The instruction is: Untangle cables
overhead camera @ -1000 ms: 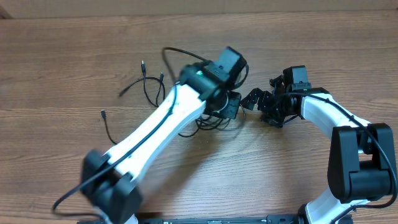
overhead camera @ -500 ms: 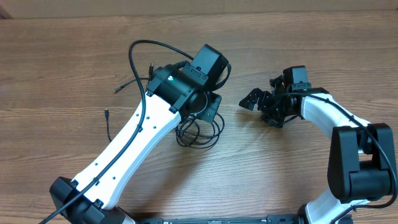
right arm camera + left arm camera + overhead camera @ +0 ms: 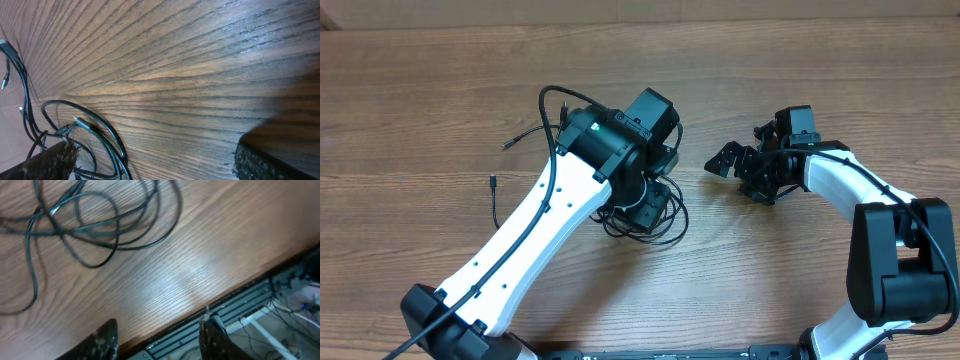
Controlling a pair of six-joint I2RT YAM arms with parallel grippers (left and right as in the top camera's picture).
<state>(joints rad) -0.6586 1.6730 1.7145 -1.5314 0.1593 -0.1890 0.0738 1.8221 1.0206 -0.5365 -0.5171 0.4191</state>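
Left arm (image 3: pixel 535 235) slants from the desk's (image 3: pixel 800 280) near edge to its middle, wrist bent down. Left gripper (image 3: pixel 159 326) is open and empty over the cables (image 3: pixel 650 218). Right gripper (image 3: pixel 155 147) gapes beside them. The left wrist view shows only loops; overhead adds 2 stray ends (image 3: pixel 507 145) leftward.

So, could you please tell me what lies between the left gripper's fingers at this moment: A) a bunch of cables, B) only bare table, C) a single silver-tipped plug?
B: in the left wrist view the left gripper stands open over the bare table, and the cables lie loose beyond its fingers.
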